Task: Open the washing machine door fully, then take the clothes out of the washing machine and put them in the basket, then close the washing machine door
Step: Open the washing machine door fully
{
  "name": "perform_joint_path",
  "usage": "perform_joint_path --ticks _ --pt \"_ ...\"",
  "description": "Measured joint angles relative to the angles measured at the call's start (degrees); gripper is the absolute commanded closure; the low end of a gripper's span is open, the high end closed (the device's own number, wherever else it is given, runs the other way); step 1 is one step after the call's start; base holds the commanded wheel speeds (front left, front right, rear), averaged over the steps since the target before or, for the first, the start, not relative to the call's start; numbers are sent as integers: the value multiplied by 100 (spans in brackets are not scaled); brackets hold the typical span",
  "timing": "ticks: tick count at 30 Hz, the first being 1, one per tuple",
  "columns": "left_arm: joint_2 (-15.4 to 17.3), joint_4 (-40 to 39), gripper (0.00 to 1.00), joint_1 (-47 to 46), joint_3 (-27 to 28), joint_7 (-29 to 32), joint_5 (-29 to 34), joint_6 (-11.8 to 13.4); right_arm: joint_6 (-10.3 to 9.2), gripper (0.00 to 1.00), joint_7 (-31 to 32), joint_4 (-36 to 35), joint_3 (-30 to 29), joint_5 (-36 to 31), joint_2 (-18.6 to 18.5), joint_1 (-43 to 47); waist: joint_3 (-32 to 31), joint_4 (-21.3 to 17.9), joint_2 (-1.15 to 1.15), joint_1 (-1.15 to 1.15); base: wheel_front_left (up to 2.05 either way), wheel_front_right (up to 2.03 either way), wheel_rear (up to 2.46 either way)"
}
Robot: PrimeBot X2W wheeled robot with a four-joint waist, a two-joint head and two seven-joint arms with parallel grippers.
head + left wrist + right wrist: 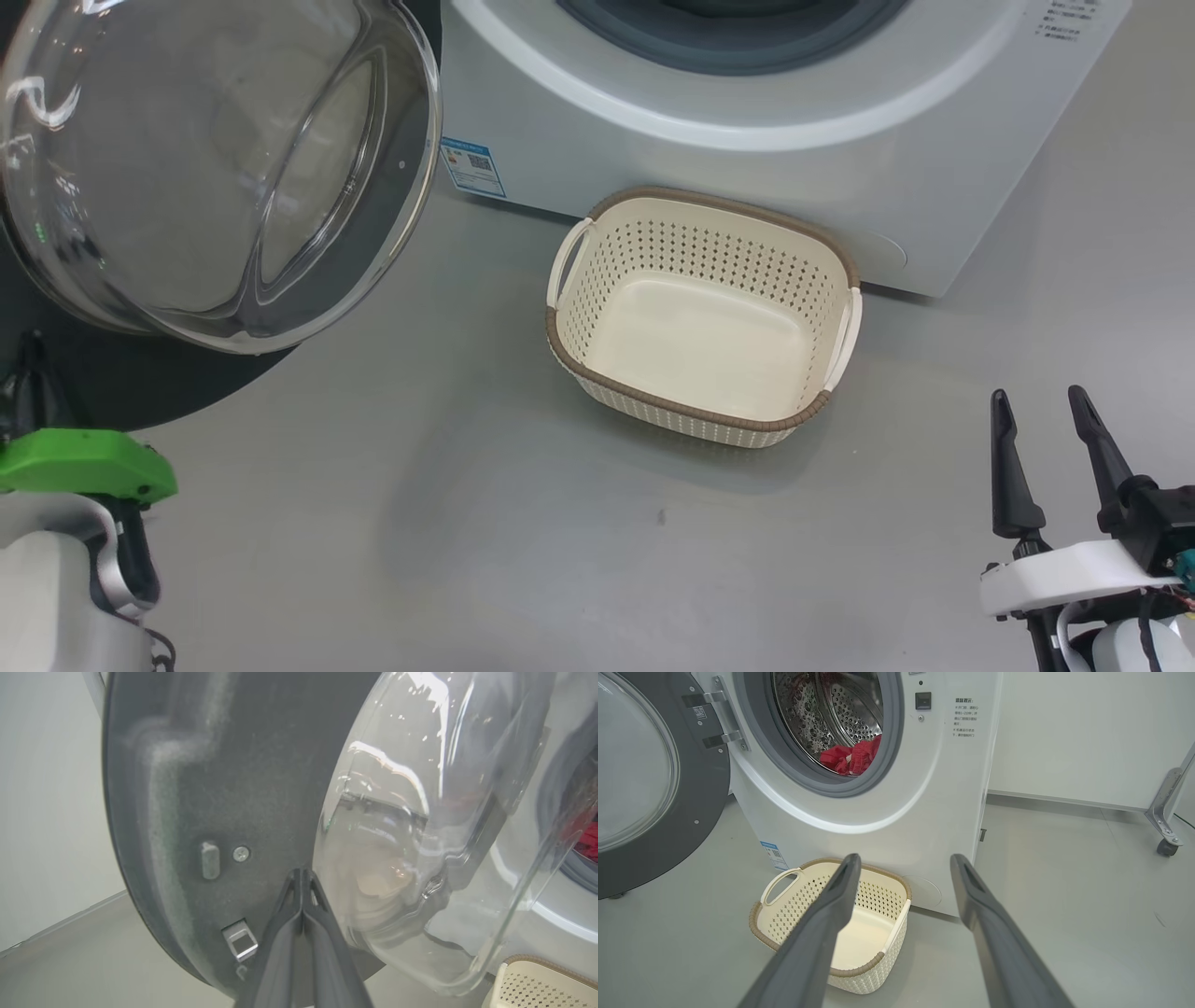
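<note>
The washing machine door [215, 168] stands swung open at the left, its clear glass bowl facing me. My left gripper [301, 873] is shut with nothing in it, fingertips close against the door's dark inner rim [210, 788] beside the bowl; it also appears in the head view [33, 369]. Red clothes [852, 758] lie inside the drum of the white washing machine [887, 812]. The cream basket [569, 271] sits hollow on the floor before the machine. Low at the right, my right gripper [1036, 397] is open, and the basket rim [859, 967] shows between its fingers [831, 905].
Grey floor [420, 523] spreads around the basket. A metal frame leg with a caster wheel [1164, 826] stands by the white wall at the far right of the right wrist view. A blue label [471, 166] marks the machine's lower front.
</note>
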Motion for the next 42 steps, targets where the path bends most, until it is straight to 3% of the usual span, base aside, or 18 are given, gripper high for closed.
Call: perform_joint_path --ticks 9,16,25,27,28,30,31,32,33,42 --pt "-359 -890 100 658 -33 -1 279 -70 55 0 0 91 80 0 68 2 -220 -111 0 0 0 0 0" --pt "-730 -1382 100 1223 -386 0 538 -177 85 0 0 94 165 -1 104 3 -342 -284 0 0 0 0 0" --pt "-760 -1700 99 1573 -814 0 655 -335 136 0 0 129 261 -1 165 6 -454 -538 0 0 0 0 0" --pt "-759 -1709 81 1638 -894 0 655 -371 136 0 0 141 299 -8 172 7 -480 -614 0 0 0 0 0" --pt "-758 -1711 67 1680 -961 0 668 -385 136 0 0 141 318 -13 174 7 -492 -655 0 0 0 0 0" --pt "-760 -1714 53 1755 -1062 0 714 -391 137 0 0 122 343 -59 183 6 -513 -739 0 0 0 0 0" --pt "-759 -1719 40 1784 -1094 0 753 -400 144 0 0 109 359 -69 186 5 -523 -784 0 0 0 0 0" --pt "-756 -1722 16 1808 -1129 0 776 -402 144 0 0 89 367 -69 196 4 -532 -829 0 0 0 0 0" --pt "-757 -1734 3 1829 -1161 0 787 -401 144 0 0 79 375 -69 205 2 -541 -875 0 0 0 0 0" --pt "-758 -1822 0 1927 -1241 0 805 -393 144 0 0 58 436 -68 255 4 -644 -1311 0 0 0 0 0"
